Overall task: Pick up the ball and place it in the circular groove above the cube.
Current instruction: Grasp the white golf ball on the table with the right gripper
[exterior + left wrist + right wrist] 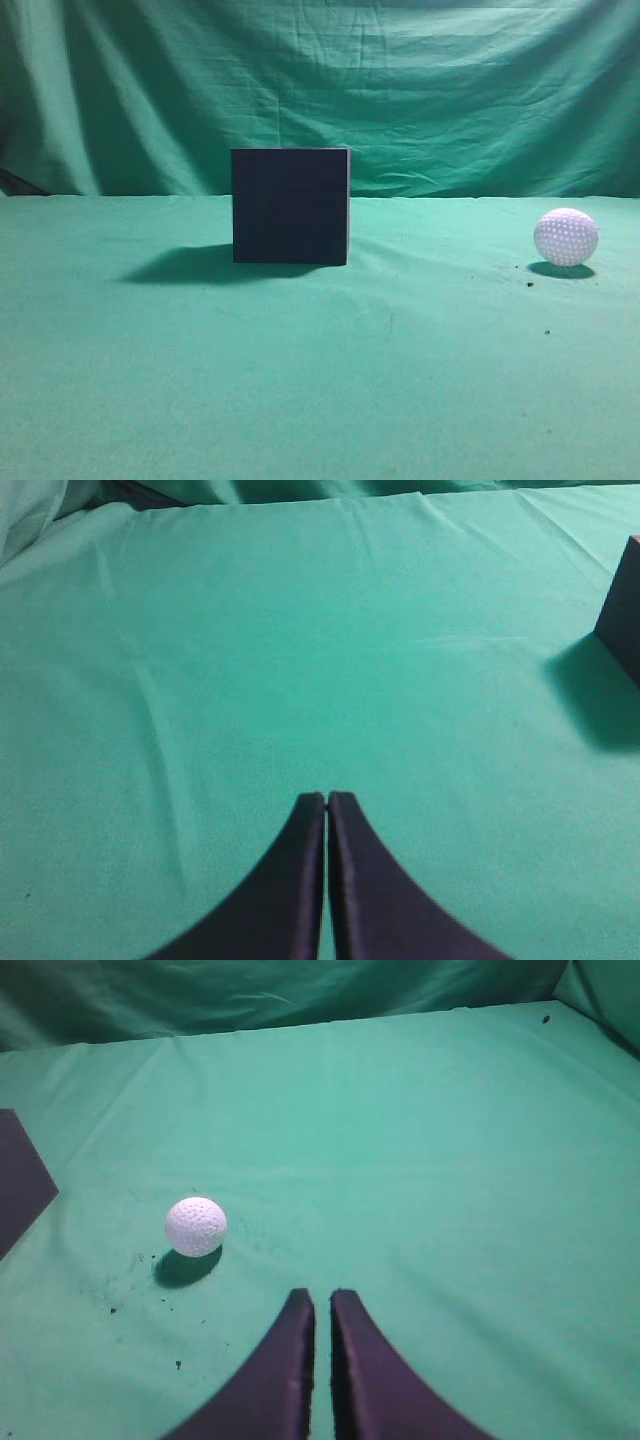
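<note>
The ball (566,237) sits on the green counter (320,380), well apart from the cube (291,206) and off to its right. The cube stands upright, its top face not visible. The left gripper (327,798) hovers over bare cloth with jaws closed on nothing. The right gripper (322,1295) has its jaws nearly together, empty, with the ball (196,1226) ahead to its left.

The ball (566,237) lies well right of the cube (290,206).

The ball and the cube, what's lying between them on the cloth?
Only bare green cloth separates the ball from the cube, seen in the exterior view.
</note>
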